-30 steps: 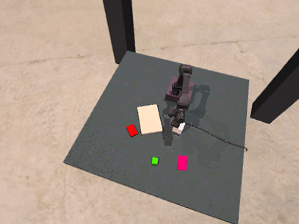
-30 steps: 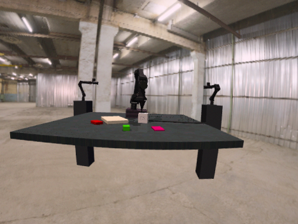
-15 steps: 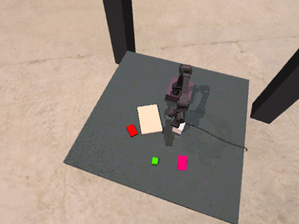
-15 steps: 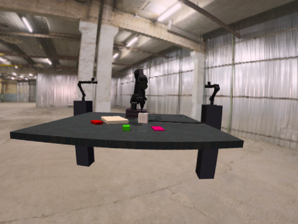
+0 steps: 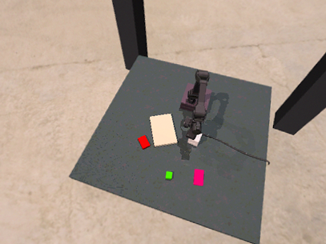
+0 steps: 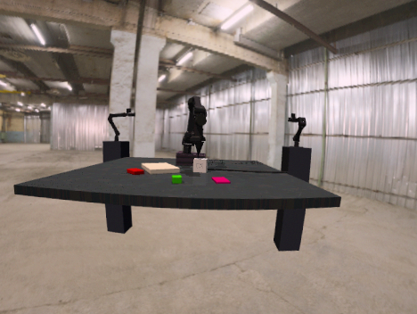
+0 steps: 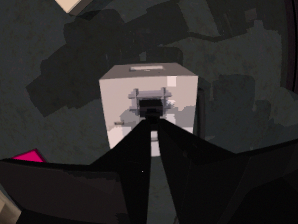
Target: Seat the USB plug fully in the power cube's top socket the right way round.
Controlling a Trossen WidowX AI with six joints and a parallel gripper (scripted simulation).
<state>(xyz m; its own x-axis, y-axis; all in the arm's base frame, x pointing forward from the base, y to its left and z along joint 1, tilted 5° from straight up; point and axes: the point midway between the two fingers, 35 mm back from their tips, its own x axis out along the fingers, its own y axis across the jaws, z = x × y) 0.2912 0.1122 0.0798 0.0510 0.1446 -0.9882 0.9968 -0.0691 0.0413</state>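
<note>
The white power cube (image 5: 193, 141) (image 6: 200, 166) (image 7: 116, 97) stands on the table in front of the arm. The dark USB plug (image 7: 151, 106) is over its top face, within a grey bracket-like outline (image 7: 150, 93). My gripper (image 7: 153, 126) (image 6: 199, 155) points down at the cube and is shut on the plug. The fingers hide part of the cube's top. The plug's tip and the socket opening under it are hidden, so its depth and which way round it is cannot be told.
A dark cable (image 5: 235, 148) runs from the cube to the table's right edge. A cream slab (image 5: 164, 130) (image 6: 160, 168) and a red block (image 5: 144, 142) (image 6: 135, 170) lie left of the cube. A green cube (image 5: 169, 175) (image 6: 176, 179) and a pink tile (image 5: 198, 178) (image 6: 221, 180) lie nearer the front edge.
</note>
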